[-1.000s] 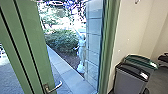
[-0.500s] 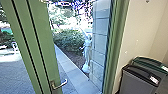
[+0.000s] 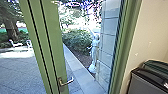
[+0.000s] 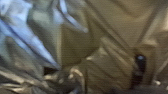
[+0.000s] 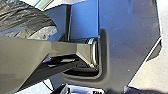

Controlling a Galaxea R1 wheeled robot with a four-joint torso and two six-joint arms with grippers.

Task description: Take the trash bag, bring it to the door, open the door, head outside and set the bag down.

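The green-framed door [image 3: 53, 45] stands open in the head view, its metal lever handle [image 3: 66, 81] low on the near edge. Through the gap beside it the paved yard shows. Crumpled, shiny dark plastic of the trash bag [image 4: 107, 60] spreads across the left wrist view, with a small black part in front of it. Folds of the bag [image 5: 27, 21] also appear in the right wrist view, beyond the robot's jointed bar. How either gripper stands cannot be made out.
The green door frame [image 3: 128, 47] and pale wall are on the right, with grey and green bins [image 3: 145, 81] below. Outside are a strip of pale paving [image 3: 77, 67], a white statue [image 3: 94, 50], bushes [image 3: 77, 41], a block wall and white chairs [image 3: 15, 43] farther left.
The head view has turned leftward, so the door, statue and bins all sit farther right in it. More of the yard, with the chairs and a tree trunk, shows at the left.
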